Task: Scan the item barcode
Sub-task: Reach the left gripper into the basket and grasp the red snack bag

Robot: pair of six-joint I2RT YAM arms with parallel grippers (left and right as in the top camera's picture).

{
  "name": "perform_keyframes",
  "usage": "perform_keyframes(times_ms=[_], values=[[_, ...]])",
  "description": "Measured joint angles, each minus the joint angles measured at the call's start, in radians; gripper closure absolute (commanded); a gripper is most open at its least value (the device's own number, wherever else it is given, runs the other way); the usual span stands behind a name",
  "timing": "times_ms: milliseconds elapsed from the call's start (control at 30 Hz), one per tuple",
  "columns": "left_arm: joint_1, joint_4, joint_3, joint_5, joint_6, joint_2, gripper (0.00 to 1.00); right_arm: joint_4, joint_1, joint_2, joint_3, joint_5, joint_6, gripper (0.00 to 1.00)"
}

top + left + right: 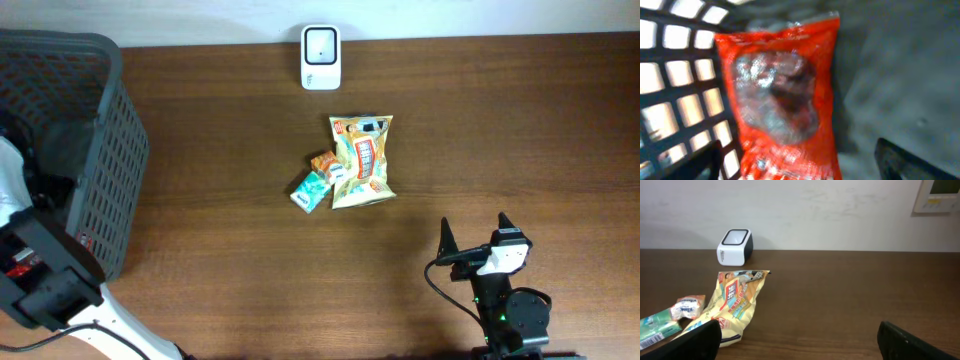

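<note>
Left gripper (797, 145): fingers wide apart, holding nothing, poised over the red bag (780, 95).
Right gripper (473, 225): fingers apart, empty, well above the table (520, 130), well apart from everything.
Red bag: lies flat in the basket (110, 170), against its lattice wall.
Other goods: yellow bag (362, 160) and small packets (318, 180) together mid-table, the scanner (321, 57) beyond them.
Risk, barcode: none shows on the red bag's upper face, so a lift may present the wrong side.
Risk, grip: glossy film may slip, and the finger nearest the wall may catch the lattice.
</note>
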Motion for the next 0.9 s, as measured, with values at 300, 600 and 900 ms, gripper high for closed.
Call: perform_keyframes(times_ms=[300,600,900], values=[[0.000,0.114,-0.158,0.008,0.000,0.002,0.33,0.000,0.000,0.000,0.000,0.000,0.000,0.02],[-0.001,0.139,-0.222,-0.029,0.004,-0.010,1.00,0.000,0.000,0.000,0.000,0.000,0.000,0.02],[-0.051,-0.008,-0.084,0.085,0.005,-0.003,1.00,0.000,0.000,0.000,0.000,0.000,0.000,0.02]])
